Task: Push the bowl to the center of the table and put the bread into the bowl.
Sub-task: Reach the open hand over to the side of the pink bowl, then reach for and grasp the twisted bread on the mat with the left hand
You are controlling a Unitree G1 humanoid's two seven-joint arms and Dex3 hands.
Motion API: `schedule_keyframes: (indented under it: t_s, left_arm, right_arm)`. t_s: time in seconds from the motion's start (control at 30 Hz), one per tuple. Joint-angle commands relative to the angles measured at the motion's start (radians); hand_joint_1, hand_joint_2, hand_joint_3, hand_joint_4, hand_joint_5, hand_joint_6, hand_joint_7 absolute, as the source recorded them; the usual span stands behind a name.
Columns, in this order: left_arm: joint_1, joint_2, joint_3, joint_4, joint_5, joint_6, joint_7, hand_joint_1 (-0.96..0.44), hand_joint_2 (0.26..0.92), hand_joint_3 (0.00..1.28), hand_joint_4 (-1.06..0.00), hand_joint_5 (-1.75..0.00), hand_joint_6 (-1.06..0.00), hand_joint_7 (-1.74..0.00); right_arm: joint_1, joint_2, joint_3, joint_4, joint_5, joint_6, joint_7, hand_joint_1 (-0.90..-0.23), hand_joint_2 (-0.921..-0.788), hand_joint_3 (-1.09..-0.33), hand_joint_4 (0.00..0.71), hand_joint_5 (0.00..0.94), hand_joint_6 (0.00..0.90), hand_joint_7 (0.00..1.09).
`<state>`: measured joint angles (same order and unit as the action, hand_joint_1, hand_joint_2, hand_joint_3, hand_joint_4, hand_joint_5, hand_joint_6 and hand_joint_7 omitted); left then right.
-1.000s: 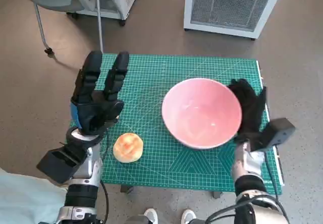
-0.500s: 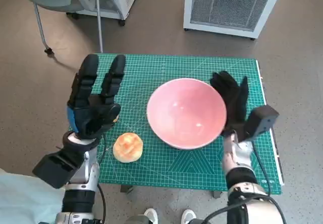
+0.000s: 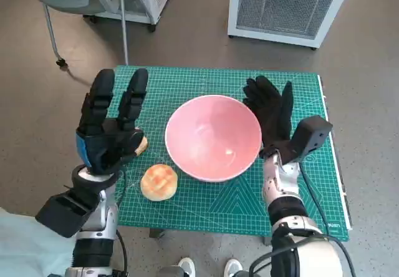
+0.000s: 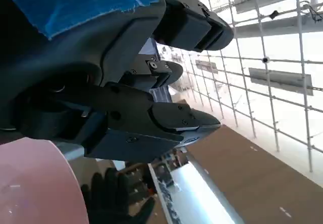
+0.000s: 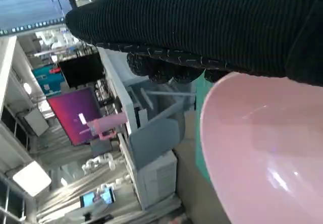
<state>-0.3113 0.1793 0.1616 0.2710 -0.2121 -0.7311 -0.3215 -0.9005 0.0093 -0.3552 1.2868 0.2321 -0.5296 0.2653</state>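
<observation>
1. You are looking down at a pink bowl [image 3: 213,137] sitting near the middle of the green cutting mat [image 3: 206,193]; its rim is blocking the mat directly behind and under it.
2. Your right hand [image 3: 270,113] is standing flat against the bowl's right side, gloved fingers stretched upward and slightly fanned, holding nothing. Whether the palm is actually touching the rim cannot be told from above.
3. In the right wrist view the glove is filling the top as a dark knitted band, and the bowl's pink wall [image 5: 262,148] is showing below it at the right, with the room at the left; the fingers are hardly visible there.
4. Your left hand [image 3: 106,130] is hovering above the mat's left part, fingers spread wide and straight, empty.
5. The bread [image 3: 159,181], a round golden bun, is lying on the mat just left of the bowl's near edge, apart from it.
6. A second tan bit [image 3: 141,145] is peeking out beside the left hand, mostly covered; you cannot tell what it is.
7. The left wrist view is showing mainly the taped hand, with a slice of bowl [image 4: 40,183] cut off at the corner.
</observation>
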Motion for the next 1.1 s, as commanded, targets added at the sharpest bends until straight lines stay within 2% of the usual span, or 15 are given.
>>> schedule_keyframes:
  t_s: [0.03,0.2,0.37,0.53,0.67,0.8,0.87,1.0,1.1]
  left_arm:
    - [0.023,0.014,0.014,-0.031,0.0,0.013,0.014,-0.08,0.921,0.22,-0.39,0.0,-0.51,0.0]
    - [0.031,0.036,0.03,-0.056,0.003,0.027,0.021,-0.09,0.921,0.23,-0.39,0.0,-0.51,0.0]
    - [0.035,0.084,0.056,-0.084,0.012,0.034,0.019,-0.1,0.921,0.23,-0.39,0.0,-0.5,0.0]
    - [0.033,0.173,0.1,-0.082,0.093,0.023,0.031,-0.12,0.921,0.24,-0.33,0.0,-0.45,0.0]
    - [0.048,0.291,0.14,-0.097,0.234,0.073,0.051,-0.16,0.921,0.21,-0.22,0.0,-0.37,0.0]
    - [0.08,0.408,0.162,-0.176,0.336,0.235,0.03,-0.22,0.909,0.09,-0.08,0.0,-0.27,0.0]
    - [0.093,0.453,0.164,-0.214,0.38,0.322,0.017,-0.24,0.891,0.05,-0.04,0.0,-0.24,0.0]
    - [0.118,0.527,0.143,-0.313,0.494,0.541,-0.023,-0.29,0.861,0.02,-0.01,0.0,-0.17,0.0]
    - [0.12,0.572,0.105,-0.385,0.575,0.74,-0.097,-0.3,0.834,0.01,0.0,0.0,-0.12,0.0]
  right_arm:
    - [0.013,-0.019,-0.008,-0.015,0.001,-0.029,0.006,-0.467,-0.921,-0.821,0.274,0.006,0.18,0.3]
    - [0.027,-0.025,0.006,-0.063,-0.013,-0.135,0.003,-0.471,-0.921,-0.83,0.268,0.002,0.18,0.3]
    - [0.059,-0.024,0.038,-0.15,-0.034,-0.292,0.014,-0.479,-0.921,-0.823,0.274,0.003,0.161,0.34]
    - [0.105,-0.019,0.081,-0.28,-0.043,-0.415,0.05,-0.488,-0.921,-0.815,0.285,0.003,0.064,0.58]
    - [0.153,-0.02,0.128,-0.407,-0.036,-0.47,0.094,-0.493,-0.921,-0.816,0.287,0.002,0.018,0.68]
    - [0.189,-0.025,0.166,-0.495,0.004,-0.48,0.156,-0.492,-0.921,-0.811,0.286,0.002,0.003,0.72]
    - [0.204,-0.027,0.179,-0.529,0.014,-0.48,0.171,-0.494,-0.921,-0.808,0.287,0.002,0.001,0.73]
    - [0.235,-0.028,0.201,-0.586,0.039,-0.464,0.193,-0.498,-0.921,-0.805,0.287,0.002,-0.001,0.73]
    - [0.253,-0.021,0.212,-0.62,0.053,-0.45,0.197,-0.5,-0.921,-0.805,0.287,0.002,-0.001,0.73]
